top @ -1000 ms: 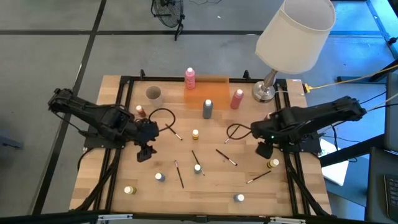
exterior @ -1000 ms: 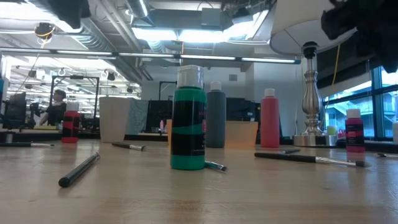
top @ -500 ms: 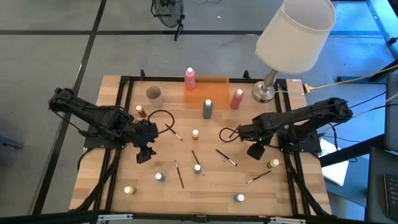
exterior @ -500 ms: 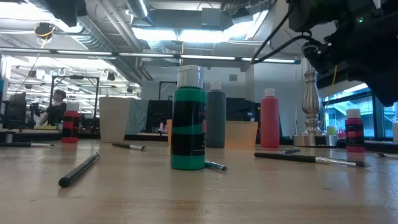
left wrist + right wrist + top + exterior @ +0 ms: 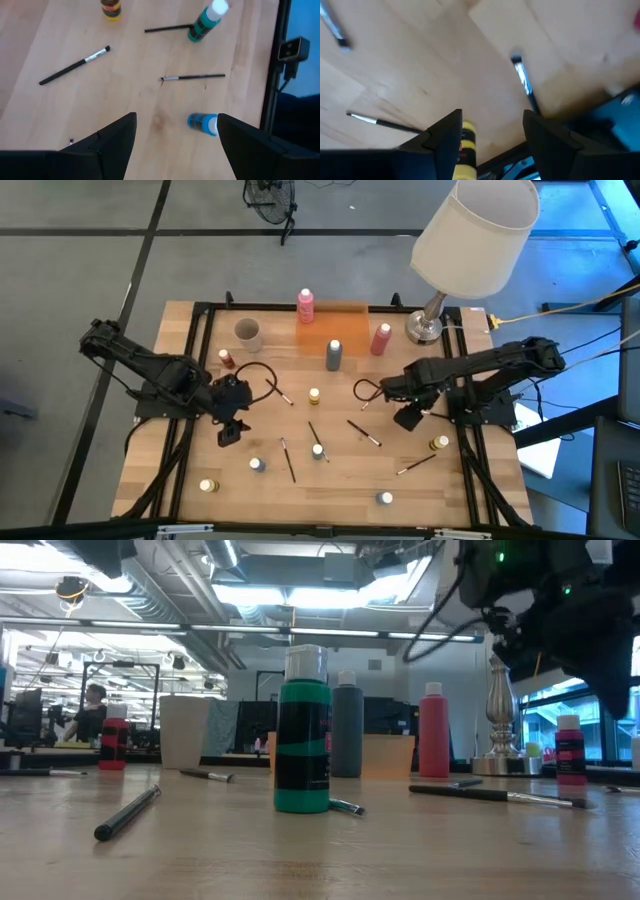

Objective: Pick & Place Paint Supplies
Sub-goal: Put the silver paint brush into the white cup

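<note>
A: Step in hand? Reach phase, I judge; nothing is picked yet. The right gripper hangs right of centre in the overhead frame, claw partly spread and empty. In its own wrist view the wood shows bare between the fingers, with a brush beyond them.

B: And the left gripper?

A: Left of centre, claw wide, holding nothing.

B: Where are the supplies?

A: Scattered. Pink bottle top centre, grey bottle below it, second pink bottle to its right. Brushes and small pots lie across the middle and lower table.

B: Next move?

A: Likely lowering over the brush just right of the right claw, fingers across the thin handle.

B: Changes?

A: The right arm has come lower and turned a little. The left gripper has barely shifted.
</note>
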